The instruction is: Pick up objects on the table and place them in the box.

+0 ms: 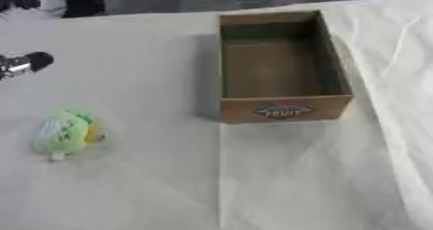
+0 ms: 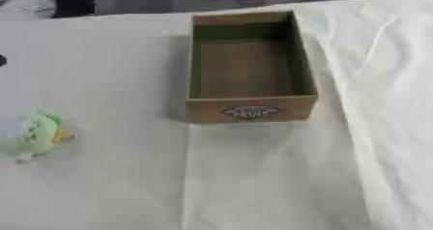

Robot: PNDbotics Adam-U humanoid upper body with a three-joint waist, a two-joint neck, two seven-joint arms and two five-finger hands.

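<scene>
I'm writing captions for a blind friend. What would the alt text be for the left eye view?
An open cardboard box, empty inside, stands on a table under a white cloth. A small green plush toy lies apart to its left. The tip of one of the robot's hands shows at the left edge.

both views are soft and blurred throughout, with no crisp edge anywhere. the light is even and diffuse, fairly bright on the pale cloth-covered surface (image 1: 152, 185), which looks washed out toward the right side. the box (image 1: 283, 107) throws a faint shadow to its left and a dim one inside its walls. the green plush toy (image 1: 64, 135) is fuzzy, its markings unreadable. the label on the box front is smeared. the far edge is dark.
</scene>
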